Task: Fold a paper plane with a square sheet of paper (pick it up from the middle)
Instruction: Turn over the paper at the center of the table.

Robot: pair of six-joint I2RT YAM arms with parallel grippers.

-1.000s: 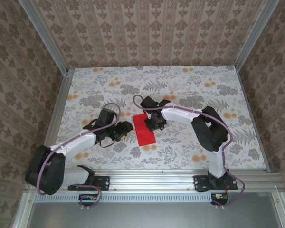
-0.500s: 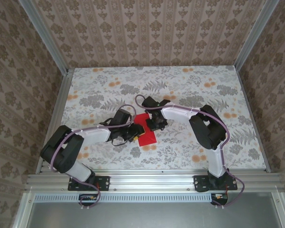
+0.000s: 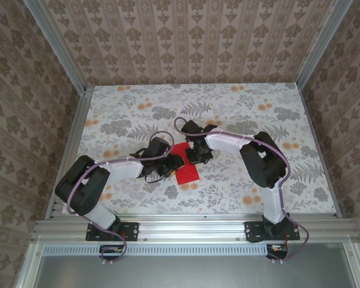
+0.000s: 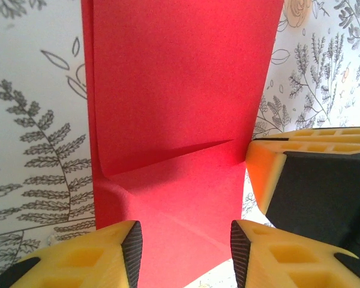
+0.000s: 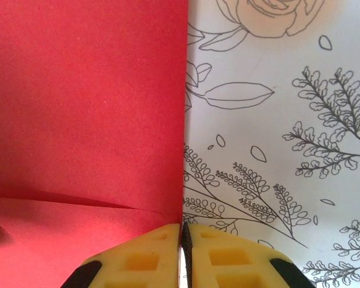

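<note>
while the right gripper [image 5: 182, 233], fingers pressed together, meets the square sheet of paper [image 4: 180, 90] at its 2 o'clock edge, the left gripper [image 4: 183, 243] straddles its 9 o'clock side, jaws apart.

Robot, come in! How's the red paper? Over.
Left end effector open over folded red paper. Right end effector shut at its edge. Path clear.

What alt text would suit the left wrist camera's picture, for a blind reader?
A sheet of red paper, one slanting crease across it, lies on a table printed with leaves. The left arm's yellow jaws stand open astride its lower edge; the right arm's jaws meet its right edge.
</note>
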